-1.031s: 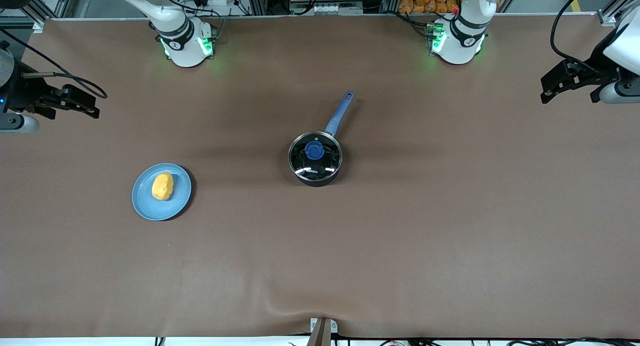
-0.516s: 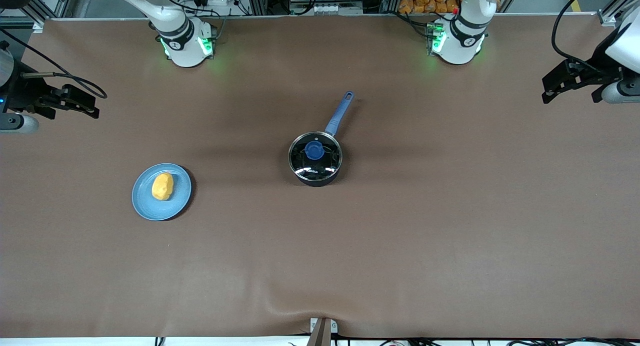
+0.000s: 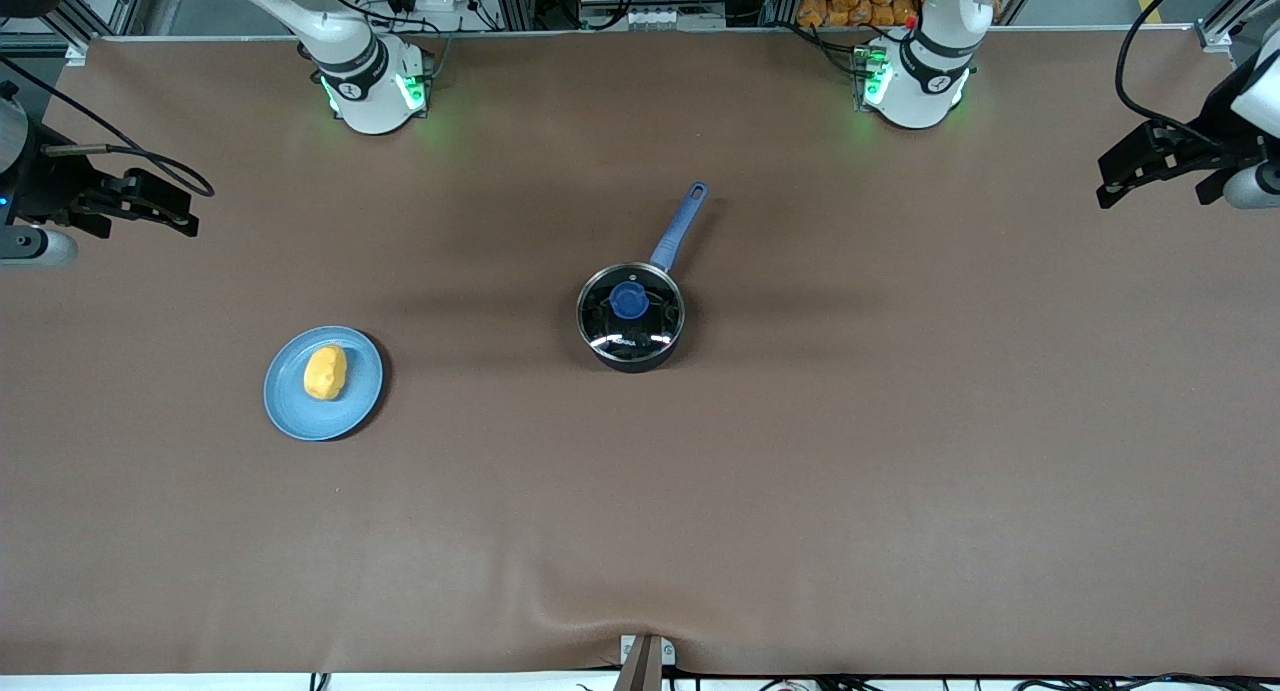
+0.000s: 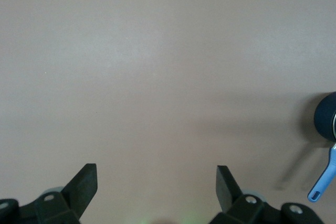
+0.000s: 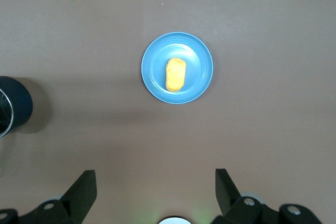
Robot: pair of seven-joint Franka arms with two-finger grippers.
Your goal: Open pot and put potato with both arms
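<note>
Your left gripper (image 3: 1150, 166) hangs wide open and empty over the table's edge at the left arm's end, well apart from the small black saucepan with the clear glass lid and blue knob (image 3: 630, 316) at mid-table, its long blue handle (image 3: 680, 226) pointing up toward the bases. Your right gripper (image 3: 150, 206) waits just as wide and empty over the other end. From it, the lumpy yellow-orange potato (image 3: 325, 372) on the flat blue plate (image 3: 365, 396) is the closer target, so the lid looks like the left arm's job.
</note>
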